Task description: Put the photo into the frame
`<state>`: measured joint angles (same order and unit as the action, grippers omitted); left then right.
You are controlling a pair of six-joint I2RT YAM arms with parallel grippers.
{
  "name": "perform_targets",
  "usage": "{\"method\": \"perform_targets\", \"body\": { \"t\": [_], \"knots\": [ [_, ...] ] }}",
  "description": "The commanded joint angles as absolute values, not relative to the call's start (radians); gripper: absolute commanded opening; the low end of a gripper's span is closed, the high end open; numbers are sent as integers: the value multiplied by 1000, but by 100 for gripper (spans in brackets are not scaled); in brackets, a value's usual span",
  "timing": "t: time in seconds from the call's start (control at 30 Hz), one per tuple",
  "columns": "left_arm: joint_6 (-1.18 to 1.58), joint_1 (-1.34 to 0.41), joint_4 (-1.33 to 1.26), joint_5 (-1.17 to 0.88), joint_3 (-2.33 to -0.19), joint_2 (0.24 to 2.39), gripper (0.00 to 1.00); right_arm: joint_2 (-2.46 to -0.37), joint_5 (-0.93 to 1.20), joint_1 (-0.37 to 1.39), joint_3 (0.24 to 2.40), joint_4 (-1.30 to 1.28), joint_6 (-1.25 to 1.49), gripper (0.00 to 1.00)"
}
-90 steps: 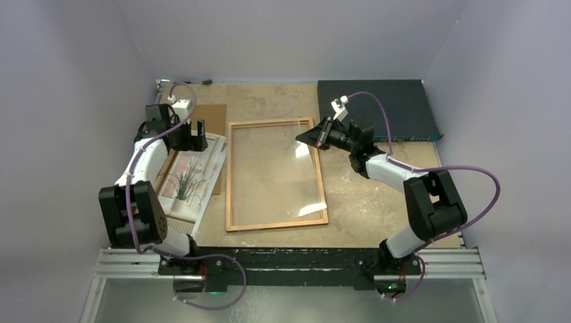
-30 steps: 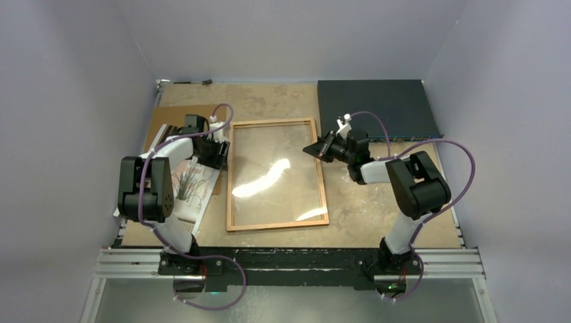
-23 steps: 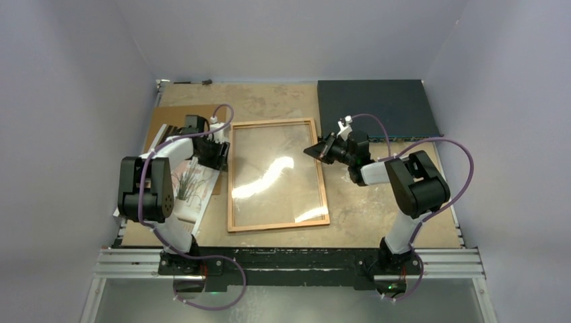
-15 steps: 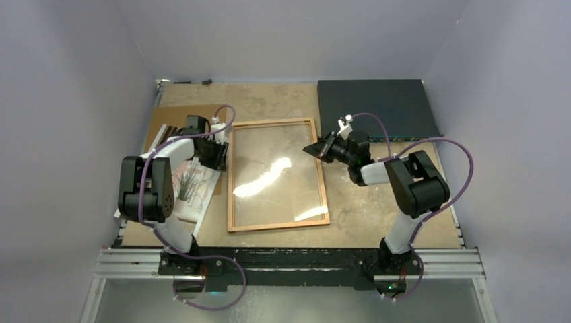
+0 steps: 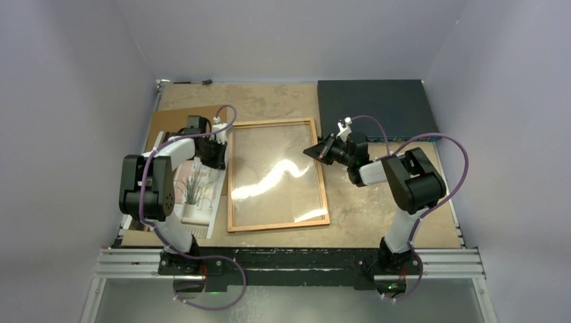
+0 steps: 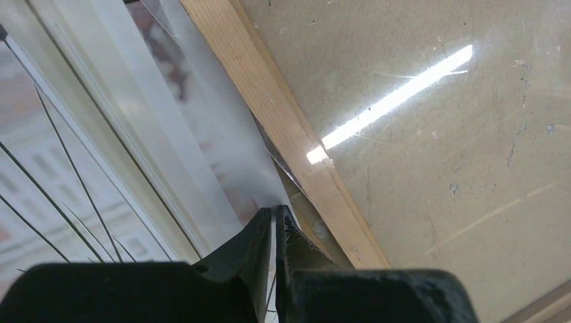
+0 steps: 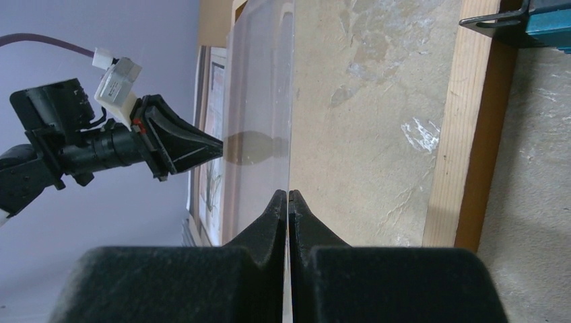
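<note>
The photo, a print of a spindly plant by a window, lies left of the orange-brown wooden frame. My left gripper is shut on the photo's right edge, close against the frame's left rail. The left wrist view shows the thin paper pinched between the fingertips of that gripper, beside the rail. My right gripper is shut on the right edge of the clear glass pane. In the right wrist view the right gripper holds the pane tilted up off the frame's rail.
A plain brown backing board lies under and behind the photo at the left. A dark blue flat box sits at the back right, close to the frame's far right corner. Side walls stand close on both sides.
My left gripper has closed onto the photo's edge, and the photo has shifted a little toward the near edge. The glare on the pane has moved; the right gripper keeps its grip.
</note>
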<state>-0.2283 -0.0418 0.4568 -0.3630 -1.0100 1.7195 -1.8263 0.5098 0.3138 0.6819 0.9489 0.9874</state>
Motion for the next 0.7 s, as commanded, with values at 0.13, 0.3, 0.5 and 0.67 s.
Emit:
{"method": "perform_targets", "body": {
  "t": [0.13,0.3,0.5,0.67],
  "knots": [
    [-248,-58,493,-389,-991,1769,0,-1826,475,312,667,1024,1015,0],
    [-252,-58,494,-390,-995,1757,0,-1820,457,313,644,1044,1037,0],
    [-256,-57,505,-408,-1000,1743,0,-1806,439,312,621,1047,1039,0],
    [-243,-57,532,-430,-1021,1700,1,-1814,438,313,625,1052,1038,0]
  ]
}}
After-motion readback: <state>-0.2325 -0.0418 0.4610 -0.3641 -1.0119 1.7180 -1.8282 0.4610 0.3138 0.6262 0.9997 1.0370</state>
